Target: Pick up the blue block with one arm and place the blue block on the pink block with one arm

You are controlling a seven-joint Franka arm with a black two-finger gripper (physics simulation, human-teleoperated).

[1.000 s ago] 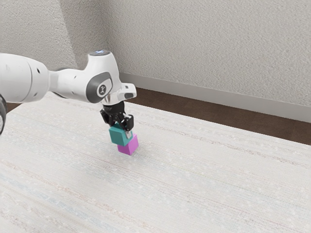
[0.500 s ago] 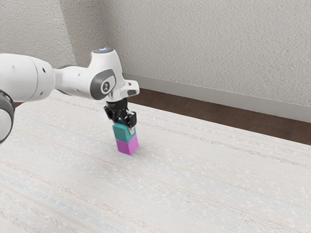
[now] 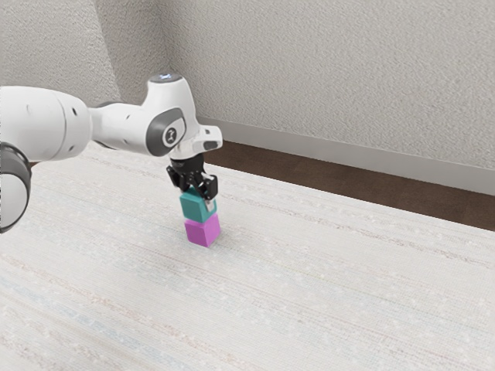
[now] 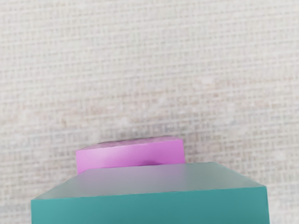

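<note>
The blue block (image 3: 193,207) is a small cube, and its color is more blue-green than plain blue. Its sides are smooth and flat with sharp edges. In the wrist view the blue block (image 4: 149,196) is big and close, right under the hand, with a paler top and a darker front side.

The blue block is held just above the pink block (image 3: 203,231). The two almost make a little tower on the table (image 3: 325,294). There is a small gap between them, and the blue one stands straight, not tipped. It lines up well with the pink one, only a bit toward the exterior view's left. In the wrist view the pink block (image 4: 131,154) peeks out from behind the blue one, and the pale woven table (image 4: 149,70) lies all around.

The black pincer (image 3: 195,193) comes straight down onto the blue block from above. Its fingers are on two sides of the block's top part, pinching it. The white arm (image 3: 116,127) reaches in from the exterior view's left. Behind the table there is a dark floor (image 3: 348,174) and a gray wall (image 3: 332,69)
</note>
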